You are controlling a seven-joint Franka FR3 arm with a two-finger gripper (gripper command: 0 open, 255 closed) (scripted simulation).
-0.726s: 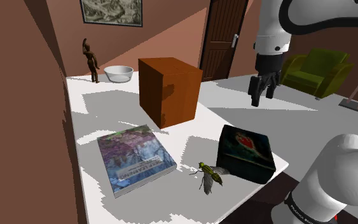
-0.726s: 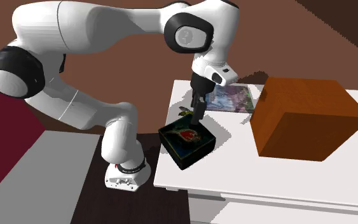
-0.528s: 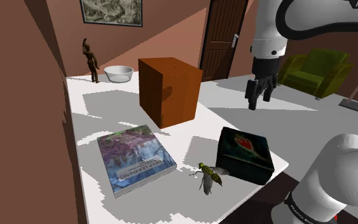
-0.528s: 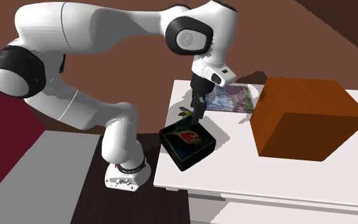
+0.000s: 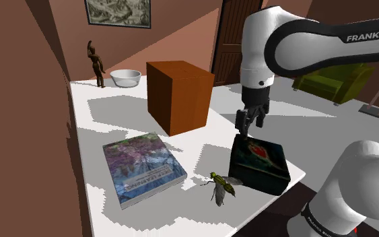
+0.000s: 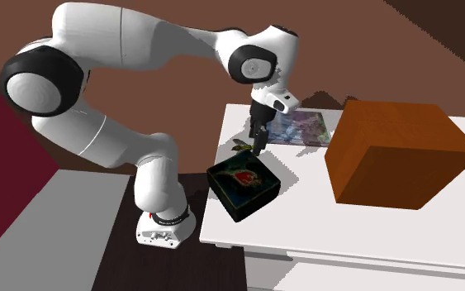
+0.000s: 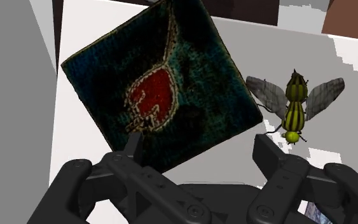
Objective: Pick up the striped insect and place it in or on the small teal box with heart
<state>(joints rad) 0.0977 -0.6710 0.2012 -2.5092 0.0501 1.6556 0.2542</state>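
Observation:
The striped insect point(image 5: 220, 185), yellow-green with grey wings, lies on the white table point(image 5: 114, 121) near its front edge. The dark teal box point(image 5: 260, 161) with a red heart on its lid stands right beside it. My gripper point(image 5: 250, 126) hangs open just above the box's far edge, pointing down. In the wrist view the open gripper point(image 7: 198, 143) is over a corner of the teal box point(image 7: 165, 95), and the insect point(image 7: 293, 105) lies just beyond one finger. In the second exterior view the gripper point(image 6: 258, 147) is above the box point(image 6: 243, 186), next to the insect point(image 6: 240, 147).
A tall orange-brown box point(image 5: 180, 94) stands mid-table behind the gripper. A book point(image 5: 143, 167) lies at the shoulder view's left of the insect. A white bowl point(image 5: 125, 77) and a dark figurine point(image 5: 97, 64) stand at the far corner. A green armchair point(image 5: 336, 77) sits beyond the table.
The arm has swung toward the shoulder view's left and lowered, bringing the open gripper from beyond the table to just above the teal box. The objects have not moved.

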